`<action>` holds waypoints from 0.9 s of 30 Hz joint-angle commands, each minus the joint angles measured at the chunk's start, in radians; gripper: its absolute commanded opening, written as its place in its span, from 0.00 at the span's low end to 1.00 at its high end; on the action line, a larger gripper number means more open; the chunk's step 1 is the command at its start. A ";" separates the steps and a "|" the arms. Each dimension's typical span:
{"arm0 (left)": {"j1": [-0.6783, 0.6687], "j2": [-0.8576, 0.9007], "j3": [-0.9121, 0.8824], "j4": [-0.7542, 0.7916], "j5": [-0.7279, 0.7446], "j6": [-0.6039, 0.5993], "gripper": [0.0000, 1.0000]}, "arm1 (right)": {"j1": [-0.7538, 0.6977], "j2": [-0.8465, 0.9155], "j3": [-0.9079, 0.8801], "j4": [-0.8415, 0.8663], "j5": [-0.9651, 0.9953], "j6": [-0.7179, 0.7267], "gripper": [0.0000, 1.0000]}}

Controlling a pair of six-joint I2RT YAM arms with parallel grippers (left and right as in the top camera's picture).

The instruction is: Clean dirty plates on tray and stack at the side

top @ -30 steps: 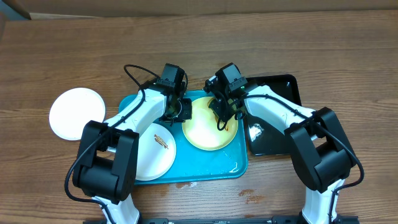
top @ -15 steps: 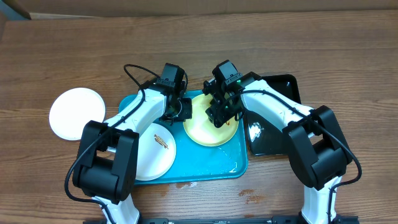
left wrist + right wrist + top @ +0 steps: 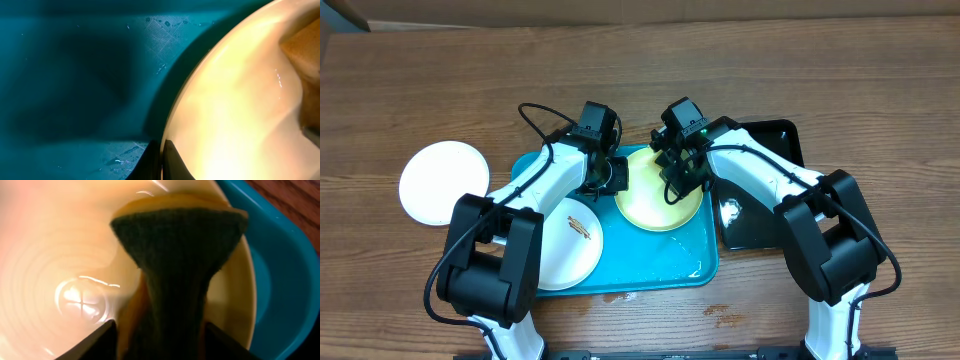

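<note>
A pale yellow-green plate (image 3: 655, 203) lies on the turquoise tray (image 3: 665, 268). My left gripper (image 3: 611, 177) is shut on the plate's left rim (image 3: 165, 145). My right gripper (image 3: 677, 178) is half open around a yellow sponge with a dark green scouring face (image 3: 175, 265) and presses it onto the plate's inner surface (image 3: 60, 245). A white plate (image 3: 567, 243) with a brown smear lies on the tray's left part. A second white plate (image 3: 442, 183) lies on the table left of the tray.
A glossy black tray (image 3: 760, 190) sits right of the turquoise tray. The wooden table (image 3: 880, 100) extends on all sides. A small brown stain (image 3: 728, 318) marks the table near the front edge.
My right gripper with the sponge has moved back and forth over the yellow-green plate, ending slightly further right. The left gripper holds still on the rim.
</note>
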 commanded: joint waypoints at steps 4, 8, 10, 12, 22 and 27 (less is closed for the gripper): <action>0.006 0.012 0.008 0.004 -0.022 -0.024 0.04 | -0.004 0.017 -0.008 0.011 0.020 0.006 0.40; 0.006 0.012 0.008 0.004 -0.022 -0.024 0.04 | -0.004 0.017 -0.008 0.011 0.020 0.006 0.35; 0.006 0.012 0.008 0.004 -0.023 -0.024 0.04 | -0.004 0.018 -0.008 0.010 0.020 0.006 0.33; 0.006 0.012 0.008 0.004 -0.031 -0.024 0.04 | -0.004 0.018 -0.008 0.006 0.020 0.006 0.31; 0.006 0.012 0.008 0.004 -0.031 -0.025 0.04 | -0.004 0.018 -0.008 -0.024 0.008 0.033 0.18; 0.006 0.012 0.008 0.004 -0.031 -0.025 0.04 | -0.004 0.018 -0.008 -0.030 -0.130 0.035 0.15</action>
